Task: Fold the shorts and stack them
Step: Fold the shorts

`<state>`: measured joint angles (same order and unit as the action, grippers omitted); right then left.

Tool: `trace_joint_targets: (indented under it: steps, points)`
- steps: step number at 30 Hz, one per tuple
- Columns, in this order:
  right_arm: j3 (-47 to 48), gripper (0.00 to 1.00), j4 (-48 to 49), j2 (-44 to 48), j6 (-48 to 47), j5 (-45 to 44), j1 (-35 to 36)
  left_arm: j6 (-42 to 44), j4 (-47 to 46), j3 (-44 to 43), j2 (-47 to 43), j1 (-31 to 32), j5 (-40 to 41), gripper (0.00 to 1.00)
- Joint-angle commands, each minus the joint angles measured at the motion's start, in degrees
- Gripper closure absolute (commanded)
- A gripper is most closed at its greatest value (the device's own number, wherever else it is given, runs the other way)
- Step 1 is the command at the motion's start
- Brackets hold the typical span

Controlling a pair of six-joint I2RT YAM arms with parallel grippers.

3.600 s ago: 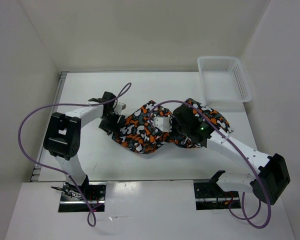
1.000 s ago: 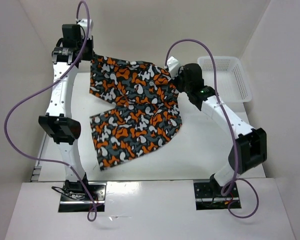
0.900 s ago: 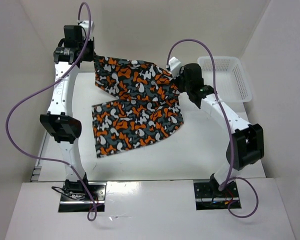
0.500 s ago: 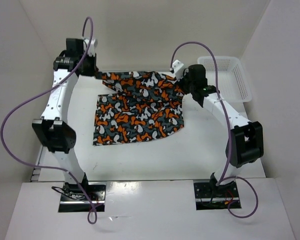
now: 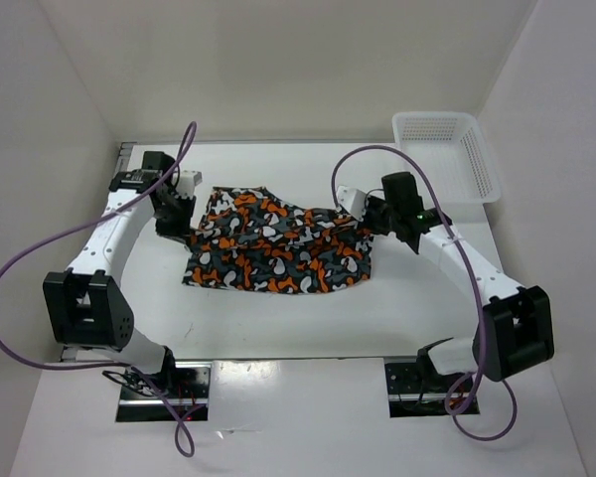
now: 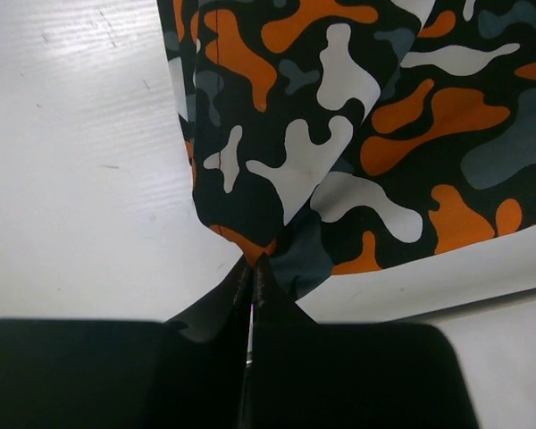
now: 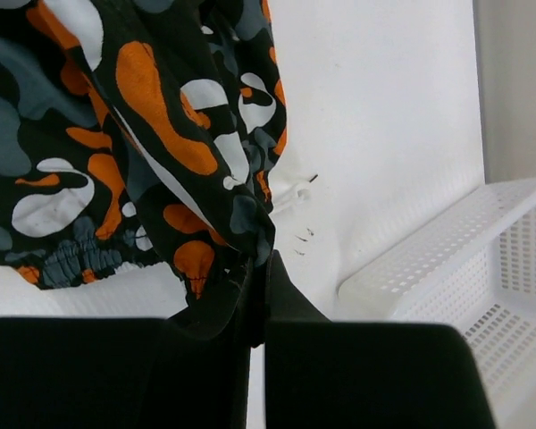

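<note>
The shorts, camouflage-printed in orange, white, grey and black, are held spread over the middle of the table. My left gripper is raised at their left edge. In the left wrist view the jaws are shut on a pinched corner of the shorts. My right gripper is at the right edge. In the right wrist view it is shut on a bunched fold of the shorts near the elastic waistband.
A white plastic mesh basket stands at the back right corner, and its rim shows just right of my right gripper. Bare white table lies in front of the shorts. White walls close in the sides and back.
Both arms came down and toward the front, lowering the shorts from hanging stretched at the back toward the table. Both grips have held.
</note>
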<state>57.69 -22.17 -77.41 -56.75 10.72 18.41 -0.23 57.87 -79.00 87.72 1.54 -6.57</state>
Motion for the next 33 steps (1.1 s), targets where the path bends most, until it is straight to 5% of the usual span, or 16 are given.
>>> trace_joint_targets:
  steps: [1,4,8,10,11,12,14,19,21,26,30,33]
  points:
    - [-1.17,1.0,-3.57,4.79,-6.96,3.24,0.31,0.23,2.68,1.12,-3.61,-0.31,-1.17,1.0]
    - [-6.43,0.97,-5.68,9.0,-11.09,3.09,4.5,0.23,1.91,8.49,-4.23,1.09,1.73,1.0]
    - [-14.78,0.75,-6.47,15.6,-13.47,0.62,11.55,0.23,-1.26,14.84,-2.73,1.1,4.8,1.0]
    - [-15.94,0.43,-10.24,19.81,-15.04,1.23,13.39,0.23,-2.06,15.54,-2.73,1.1,6.12,0.94]
    - [-15.94,0.1,-11.74,21.23,-15.58,1.23,13.4,0.23,-2.06,15.54,-2.73,1.1,6.13,0.88]
    - [-15.94,0.0,-14.36,22.55,-16.19,1.23,14.36,0.23,-2.06,16.07,-2.73,1.1,6.13,0.79]
    - [-15.94,0.0,-16.05,26.32,-16.2,1.23,15.34,0.23,1.0,15.2,-2.12,1.1,5.0,0.59]
    - [-10.17,0.0,-8.8,27.14,-7.45,1.23,15.34,0.23,7.17,5.29,-1.42,-1.44,-7.8,0.41]
    - [-4.91,0.07,-5.35,22.32,-1.29,2.98,15.34,0.23,5.95,-2.62,-0.02,-3.55,-10.65,0.38]
    - [4.7,0.34,-1.65,7.21,17.52,6.33,15.34,0.23,-8.53,-8.53,9.38,-3.56,-2.68,0.36]
    - [1.83,0.68,1.95,-0.02,19.66,5.1,16.38,0.23,-15.31,-12.4,18.69,-3.04,0.06,0.36]
    - [-0.56,0.77,-0.48,-2.12,19.66,2.65,16.92,0.23,-19.79,-16.17,24.31,-0.49,3.65,0.35]
